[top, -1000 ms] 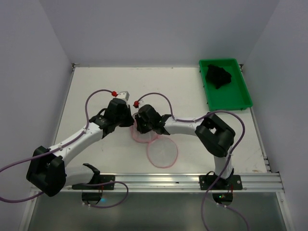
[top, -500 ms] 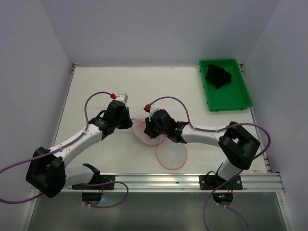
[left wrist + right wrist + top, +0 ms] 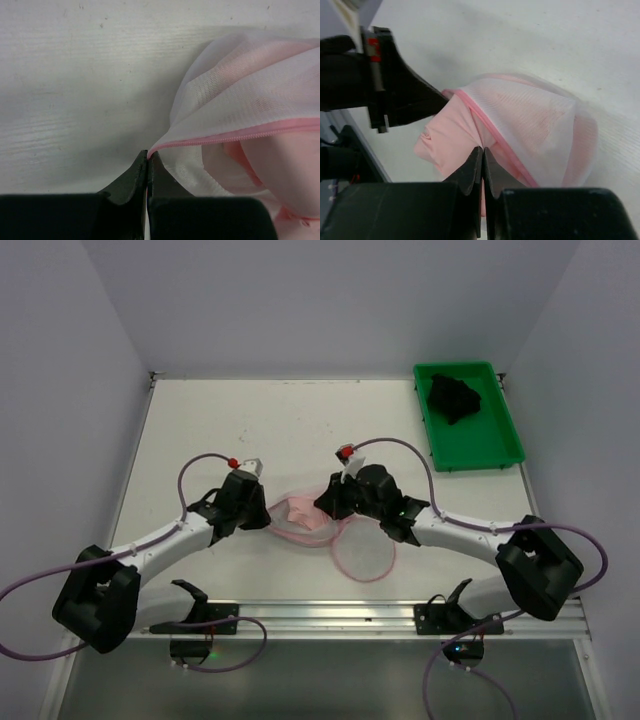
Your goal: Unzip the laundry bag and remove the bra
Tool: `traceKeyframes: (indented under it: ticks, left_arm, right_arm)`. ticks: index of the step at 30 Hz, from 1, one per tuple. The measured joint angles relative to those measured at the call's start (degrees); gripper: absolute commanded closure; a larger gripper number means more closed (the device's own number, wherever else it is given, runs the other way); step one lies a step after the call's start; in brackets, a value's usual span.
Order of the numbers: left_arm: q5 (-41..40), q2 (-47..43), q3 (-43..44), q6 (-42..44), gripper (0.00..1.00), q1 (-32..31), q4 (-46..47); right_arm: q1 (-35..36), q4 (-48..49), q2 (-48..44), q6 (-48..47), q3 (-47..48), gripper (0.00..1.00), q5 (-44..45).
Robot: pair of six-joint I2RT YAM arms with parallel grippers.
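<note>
L fingertips [image 3: 141, 167] are pressing flat together, pinching the very end of the pink zip rim [image 3: 260, 131] where it comes to a point. So the left gripper [image 3: 147, 155] is holding the laundry bag [image 3: 240, 80] by its left end. R fingertips [image 3: 472, 167] are also closing tight, w/ the right gripper [image 3: 483, 150] biting the pink cloth of the bra, beside the rim. It looks like a hold on the bra, but can't tell if the rim is caught too.

Btwn the two grippers the bag is lying mid-table, slightly near of centre, mesh dome up and mouth gaping. The bra [image 3: 451, 131] is showing as soft pink cloth bulging out under the rim. The other disc half [image 3: 365, 558] is lying flat, near and right of the R wrist. Far right, the green tray [image 3: 490, 445] is sitting w/ a dark item [image 3: 452, 398] in it, well apart from the work.

Step, as I judge it: the zip is looking mostly undone, and the right arm is pulling the bra out while the left holds the bag. Next move prob needs the right gripper to keep drawing the bra out, w/ the other anchoring the mesh so the bag isn't dragged along.

Vs 1 s ago: the grippers were nearly touching, and now they are apart w/ the bag stretched btwn them. The R arm has swung right, elbow now out by the near-right corner. The L wrist has come a bit nearer. The loose half has slid right.
</note>
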Motion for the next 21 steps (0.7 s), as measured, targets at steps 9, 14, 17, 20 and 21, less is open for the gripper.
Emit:
traceKeyframes:
  ticks: [9, 14, 17, 20, 21]
  left_arm:
    - [5.44, 1.4, -3.37, -4.22, 1.0, 0.04, 5.49]
    - [8.28, 1.33, -2.03, -7.21, 1.0, 0.02, 8.28]
    - [10.58, -0.83, -1.81, -9.73, 1.0, 0.02, 11.23]
    - [11.98, -5.03, -1.81, -11.58, 1.0, 0.04, 12.9]
    - [12.22, -6.73, -1.81, -12.02, 1.0, 0.04, 13.03]
  right_arm:
    - [0.13, 5.2, -7.58, 3.54, 1.27, 1.0, -13.46]
    - [0.13, 10.01, -7.63, 7.56, 4.55, 1.0, -20.96]
    - [0.11, 13.35, -7.54, 9.81, 5.18, 1.0, -23.15]
    - [-0.11, 15.69, -7.41, 11.19, 5.75, 1.0, -24.04]
    - [-0.26, 15.61, -7.34, 11.28, 6.23, 1.0, -24.0]
